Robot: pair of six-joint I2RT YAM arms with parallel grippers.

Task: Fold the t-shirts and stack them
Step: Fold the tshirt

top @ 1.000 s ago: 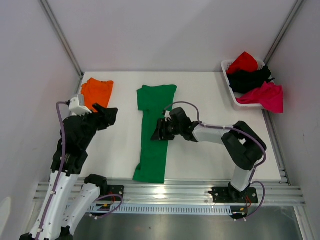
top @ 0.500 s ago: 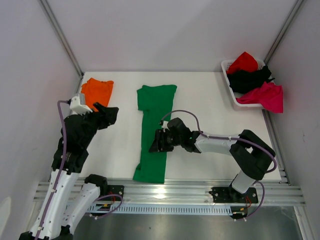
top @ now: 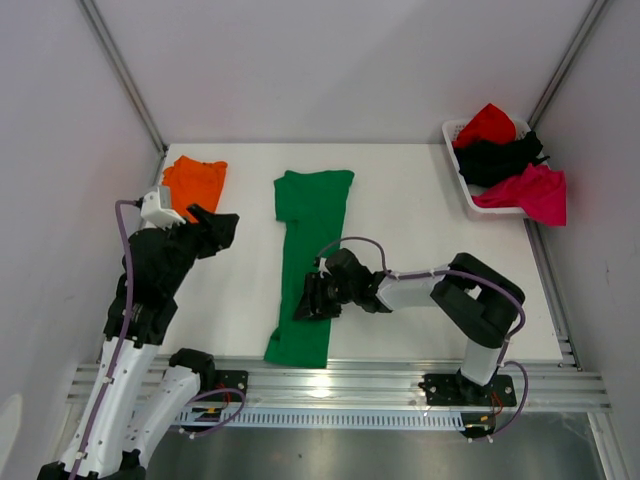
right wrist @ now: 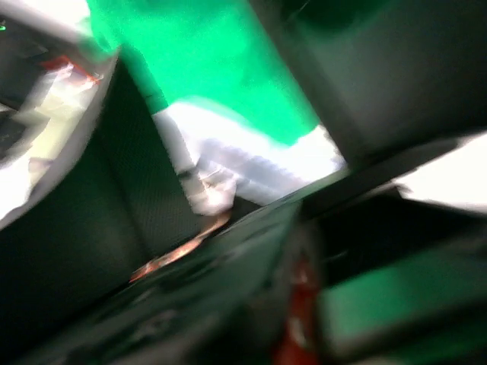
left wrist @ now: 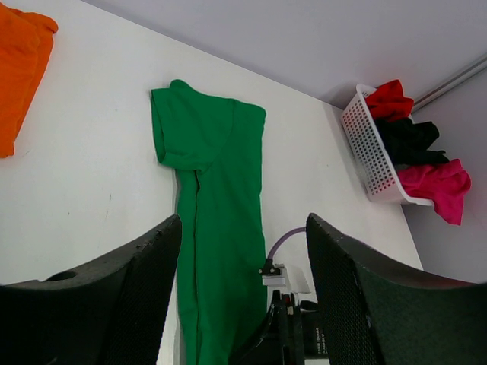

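Left tool: apart, raised near the white counter's left edge.
Right tool: apart, low over the long bright green cloth t-shirt.

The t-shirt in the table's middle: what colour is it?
Bright green t-shirt; best in the top external view.

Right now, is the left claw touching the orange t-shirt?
Apart. The left wrist view shows bare table between the left claw and the orange t-shirt.
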